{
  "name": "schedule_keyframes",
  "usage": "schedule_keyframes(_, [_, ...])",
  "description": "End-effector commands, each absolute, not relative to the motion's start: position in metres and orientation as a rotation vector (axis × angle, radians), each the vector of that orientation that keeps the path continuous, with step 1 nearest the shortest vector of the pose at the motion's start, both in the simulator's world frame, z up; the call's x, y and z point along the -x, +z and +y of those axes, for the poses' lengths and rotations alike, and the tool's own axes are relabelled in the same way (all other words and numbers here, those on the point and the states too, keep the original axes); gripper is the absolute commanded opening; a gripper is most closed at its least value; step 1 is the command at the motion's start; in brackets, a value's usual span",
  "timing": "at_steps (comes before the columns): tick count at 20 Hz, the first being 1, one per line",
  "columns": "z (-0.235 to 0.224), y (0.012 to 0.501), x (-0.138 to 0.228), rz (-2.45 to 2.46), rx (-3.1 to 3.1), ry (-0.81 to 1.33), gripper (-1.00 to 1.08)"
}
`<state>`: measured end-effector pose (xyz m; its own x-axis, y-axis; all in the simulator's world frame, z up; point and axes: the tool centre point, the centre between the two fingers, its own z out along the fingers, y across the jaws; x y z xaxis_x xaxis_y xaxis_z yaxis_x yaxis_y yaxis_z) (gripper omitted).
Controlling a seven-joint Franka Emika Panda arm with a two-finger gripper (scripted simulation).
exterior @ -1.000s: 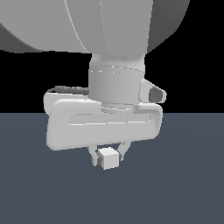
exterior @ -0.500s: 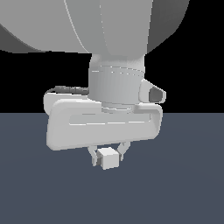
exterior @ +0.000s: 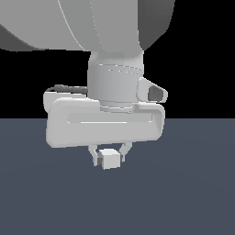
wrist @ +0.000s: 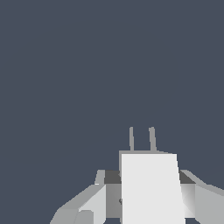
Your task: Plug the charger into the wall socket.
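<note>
**Inspector:** Charger location, please.

**Arm:** Charger (exterior: 110,159) sits between my jaws, clamped from both sides. In the exterior view it hangs just below the broad pale body of my hand (exterior: 104,125), a small plain white block with one finger (exterior: 97,157) against its side toward the exterior view's left and the other against the opposite side. It is off the tabletop (exterior: 183,197); dark grey surface shows beneath and around it.

**Inspector:** Jaw state?

**Arm:** Narrow, closed onto the block. No gap shows between either fingertip and the charger's sides in the exterior view. In the wrist view the white face of the charger (wrist: 151,188) fills the space between my two fingers (wrist: 87,203), which flank it closely.

**Inspector:** Orientation of the held item?

**Arm:** Two thin grey prongs (wrist: 141,139) project from the far end of the block in the wrist view, parallel and close together, pointing away from my wrist. They are not visible in the exterior view.

**Inspector:** What lies ahead of the prongs?

**Arm:** Only uniform dark grey surface in the wrist view. The wall socket appears in neither picture, so I cannot state its position relative to the charger.

**Inspector:** Posture of the arm?

**Arm:** My wrist (exterior: 114,78) stands above the hand, fingers pointing down toward the tabletop, with a black background behind.
</note>
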<state>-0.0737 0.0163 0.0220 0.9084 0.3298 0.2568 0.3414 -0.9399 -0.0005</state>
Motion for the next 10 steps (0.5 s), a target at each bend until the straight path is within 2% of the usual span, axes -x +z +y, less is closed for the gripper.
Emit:
schedule_keyframes(1, [0.021,0.028,0.068,-0.495,3.033,-0.398,-1.0])
schedule_keyframes(10, [0.042,0.057,0.04,-0.286,3.075,-0.407,-1.0])
